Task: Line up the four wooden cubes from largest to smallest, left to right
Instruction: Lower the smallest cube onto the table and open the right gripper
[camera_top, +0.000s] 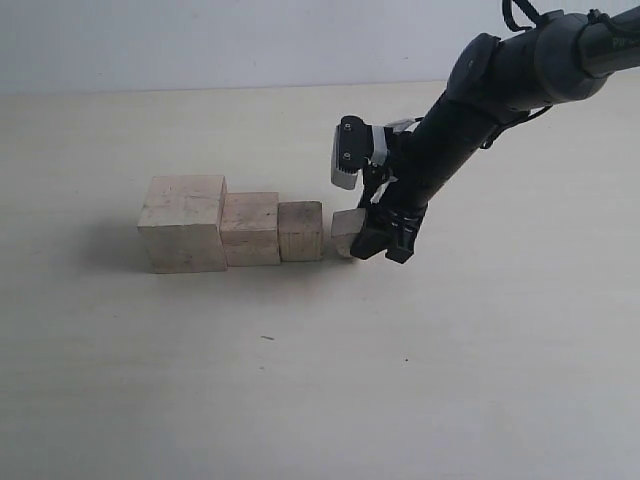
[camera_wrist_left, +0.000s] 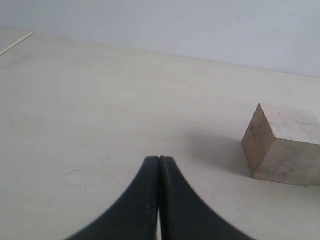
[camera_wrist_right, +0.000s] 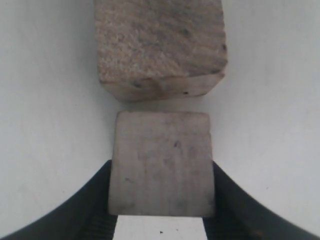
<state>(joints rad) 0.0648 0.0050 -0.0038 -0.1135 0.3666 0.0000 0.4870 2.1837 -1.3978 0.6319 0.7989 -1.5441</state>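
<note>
Three of the four wooden cubes stand in a row on the pale table: the largest cube (camera_top: 184, 223) at the left, a medium cube (camera_top: 250, 228) beside it, then a smaller cube (camera_top: 300, 231). The smallest cube (camera_top: 346, 232) sits just right of that row, gripped by my right gripper (camera_top: 372, 240), which is shut on it. In the right wrist view the smallest cube (camera_wrist_right: 161, 164) fills the space between both black fingers, a narrow gap from the smaller cube (camera_wrist_right: 160, 47). My left gripper (camera_wrist_left: 159, 161) is shut and empty, with the largest cube (camera_wrist_left: 285, 147) off to its side.
The pale tabletop (camera_top: 320, 380) spreads out around the row. A thin pale strip (camera_wrist_left: 16, 43) lies far off near the table's edge in the left wrist view. The right arm (camera_top: 480, 110) slants down from the upper right.
</note>
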